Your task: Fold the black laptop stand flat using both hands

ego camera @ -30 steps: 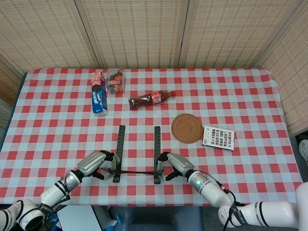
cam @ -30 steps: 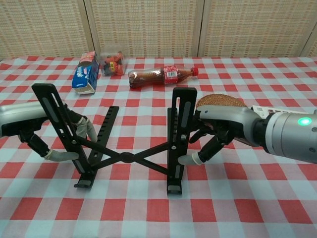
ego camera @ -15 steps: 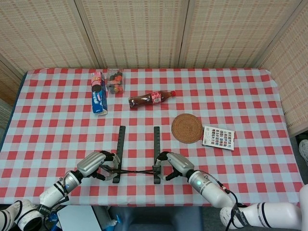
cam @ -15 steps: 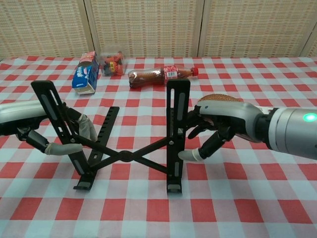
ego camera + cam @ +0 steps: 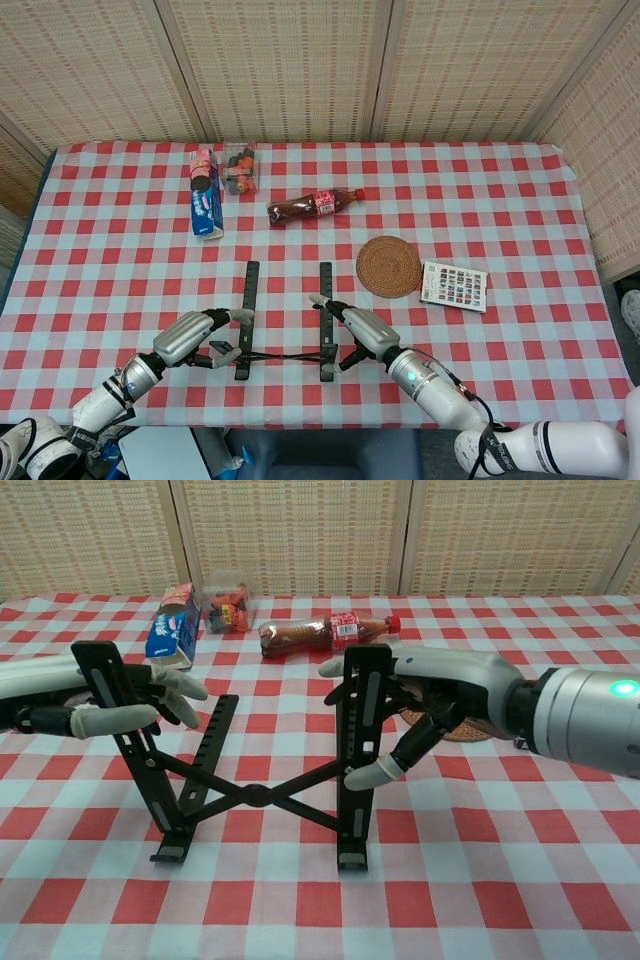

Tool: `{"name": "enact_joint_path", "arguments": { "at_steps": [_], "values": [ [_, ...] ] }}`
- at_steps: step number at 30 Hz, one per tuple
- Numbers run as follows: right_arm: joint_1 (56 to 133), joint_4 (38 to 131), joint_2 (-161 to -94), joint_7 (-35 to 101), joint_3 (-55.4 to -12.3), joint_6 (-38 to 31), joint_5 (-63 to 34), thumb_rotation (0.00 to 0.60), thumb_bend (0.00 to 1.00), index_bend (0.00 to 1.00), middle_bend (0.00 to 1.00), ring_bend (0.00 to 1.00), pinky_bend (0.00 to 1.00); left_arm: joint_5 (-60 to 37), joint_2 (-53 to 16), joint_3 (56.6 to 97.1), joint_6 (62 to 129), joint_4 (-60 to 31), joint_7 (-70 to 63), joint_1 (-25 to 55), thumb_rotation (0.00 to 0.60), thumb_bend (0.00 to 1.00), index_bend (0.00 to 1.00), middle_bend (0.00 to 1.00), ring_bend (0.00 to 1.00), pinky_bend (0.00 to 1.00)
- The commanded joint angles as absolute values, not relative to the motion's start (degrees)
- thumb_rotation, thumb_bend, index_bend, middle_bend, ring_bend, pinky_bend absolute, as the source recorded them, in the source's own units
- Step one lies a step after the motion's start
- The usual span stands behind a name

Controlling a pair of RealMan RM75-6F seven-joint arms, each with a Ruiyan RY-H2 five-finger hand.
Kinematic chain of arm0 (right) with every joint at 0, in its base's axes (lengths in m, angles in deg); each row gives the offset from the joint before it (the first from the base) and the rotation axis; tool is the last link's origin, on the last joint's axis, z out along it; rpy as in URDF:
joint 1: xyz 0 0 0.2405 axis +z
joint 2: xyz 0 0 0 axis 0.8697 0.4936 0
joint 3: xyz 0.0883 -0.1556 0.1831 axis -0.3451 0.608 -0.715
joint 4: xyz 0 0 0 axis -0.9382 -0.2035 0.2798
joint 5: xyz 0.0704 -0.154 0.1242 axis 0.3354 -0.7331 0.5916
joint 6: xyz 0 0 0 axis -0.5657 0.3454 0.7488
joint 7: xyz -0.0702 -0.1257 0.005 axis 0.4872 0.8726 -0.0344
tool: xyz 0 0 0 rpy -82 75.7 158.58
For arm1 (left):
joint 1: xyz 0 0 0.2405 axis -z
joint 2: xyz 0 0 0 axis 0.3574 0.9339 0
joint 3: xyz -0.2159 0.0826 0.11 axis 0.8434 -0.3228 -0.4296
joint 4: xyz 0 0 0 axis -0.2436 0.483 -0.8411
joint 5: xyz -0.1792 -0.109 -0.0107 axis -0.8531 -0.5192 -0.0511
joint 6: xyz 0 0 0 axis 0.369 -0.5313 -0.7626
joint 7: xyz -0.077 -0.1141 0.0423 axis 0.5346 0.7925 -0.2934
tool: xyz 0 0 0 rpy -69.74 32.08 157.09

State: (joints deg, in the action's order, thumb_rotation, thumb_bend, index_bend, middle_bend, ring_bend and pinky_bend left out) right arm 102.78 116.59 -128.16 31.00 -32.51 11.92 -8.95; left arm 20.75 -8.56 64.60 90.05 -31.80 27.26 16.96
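- Left hand (image 5: 95, 705): fingers spread around left upright of black metal folding laptop stand (image 5: 250, 795); grip unclear.
- Right hand (image 5: 430, 695): fingers apart at right upright, holding nothing.
- Stand unfolded on red-white checked tablecloth (image 5: 500, 880).

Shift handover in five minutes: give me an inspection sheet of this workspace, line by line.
Surface: table under red-and-white checked cloth.
Job's things: black laptop stand still unfolded, uprights raised, cross-bars spread.
Clutter: cola bottle lying down; blue biscuit pack; small snack box; woven coaster; printed card.
Hands: left hand around the left upright, fingers apart; right hand around the right upright, fingers apart.
Cables: dark cable along the right forearm.
Surroundings: woven screen panels behind.
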Motion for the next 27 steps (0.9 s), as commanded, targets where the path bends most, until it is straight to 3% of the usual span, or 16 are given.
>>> {"name": "enact_joint_path", "arguments": {
  "at_steps": [1,9,16,27],
  "values": [
    [102.57,115.04,-130.98,31.55,-34.34,8.53,-9.17,0.600,0.10,0.00,0.10,0.05,0.13,19.90,-7.63,65.08,90.26,-32.57,27.72,16.84,0.166,0.31,0.11,0.22,0.13,0.26],
    [102.91,111.48,-136.76,36.55,-38.49,0.33,-8.08,0.600,0.10,0.00,0.00,0.00,0.00,19.03,-6.39,65.99,91.57,-32.60,28.34,16.15,0.180,0.31,0.09,0.16,0.06,0.24],
    [102.22,108.87,-138.55,38.29,-40.09,-4.82,-11.04,0.600,0.10,0.00,0.00,0.00,0.00,18.62,-5.02,66.84,92.15,-32.24,28.34,16.03,0.181,0.31,0.09,0.15,0.06,0.23],
    [98.59,108.92,-132.63,37.72,-37.68,-9.22,-22.10,0.600,0.10,0.00,0.00,0.00,0.00,18.93,-0.98,67.92,91.54,-30.68,26.72,17.00,0.251,0.31,0.09,0.15,0.06,0.23]
  ]
}}
